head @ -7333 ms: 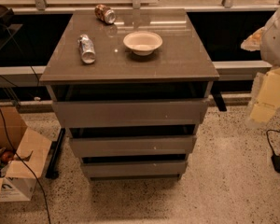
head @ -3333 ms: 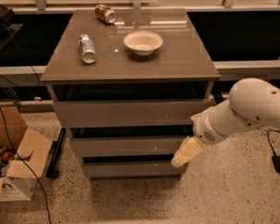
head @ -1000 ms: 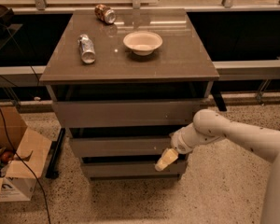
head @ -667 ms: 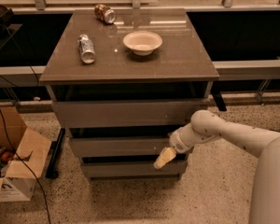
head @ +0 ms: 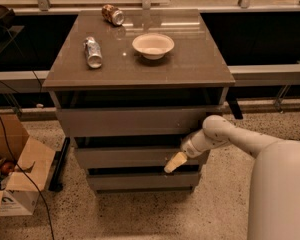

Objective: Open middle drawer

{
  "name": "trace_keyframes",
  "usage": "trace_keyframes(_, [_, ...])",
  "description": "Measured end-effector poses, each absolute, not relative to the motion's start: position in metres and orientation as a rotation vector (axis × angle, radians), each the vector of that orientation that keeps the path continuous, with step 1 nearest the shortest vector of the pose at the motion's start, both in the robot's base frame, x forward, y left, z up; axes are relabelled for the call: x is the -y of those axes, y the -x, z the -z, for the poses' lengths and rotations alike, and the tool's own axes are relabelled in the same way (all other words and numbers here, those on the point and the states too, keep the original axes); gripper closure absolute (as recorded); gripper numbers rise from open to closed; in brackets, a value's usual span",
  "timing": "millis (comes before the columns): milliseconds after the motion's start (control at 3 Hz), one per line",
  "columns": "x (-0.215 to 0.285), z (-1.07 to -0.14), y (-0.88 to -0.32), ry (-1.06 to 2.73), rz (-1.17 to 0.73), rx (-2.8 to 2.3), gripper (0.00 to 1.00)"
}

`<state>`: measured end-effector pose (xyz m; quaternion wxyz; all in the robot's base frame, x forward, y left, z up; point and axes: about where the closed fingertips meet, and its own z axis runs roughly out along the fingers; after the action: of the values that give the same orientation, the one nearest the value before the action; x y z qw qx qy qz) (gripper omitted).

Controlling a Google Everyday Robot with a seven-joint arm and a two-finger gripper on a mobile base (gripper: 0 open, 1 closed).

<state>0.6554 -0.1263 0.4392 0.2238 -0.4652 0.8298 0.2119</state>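
Observation:
The middle drawer (head: 125, 157) is the second of three grey-brown fronts on the cabinet; its front looks flush with the others. My white arm reaches in from the right, and my gripper (head: 175, 162) sits at the right part of the middle drawer's lower edge, its cream tip pointing down-left over the dark gap above the lowest drawer (head: 140, 181). The top drawer (head: 130, 122) is above it.
On the cabinet top (head: 200, 64) lie a white bowl (head: 153, 45), a silver can (head: 93, 52) on its side and a brown can (head: 112, 14) at the back. A cardboard box (head: 15, 179) stands on the floor at left.
My gripper has come in from the far right to the middle drawer's front and crept slightly up toward its lower edge. The drawers have not moved.

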Motion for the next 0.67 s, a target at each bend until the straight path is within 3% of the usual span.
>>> trace_keyframes(667, [0.1228, -0.4317, -0.6385, 1.328, -0.622, -2.339, 0.5])
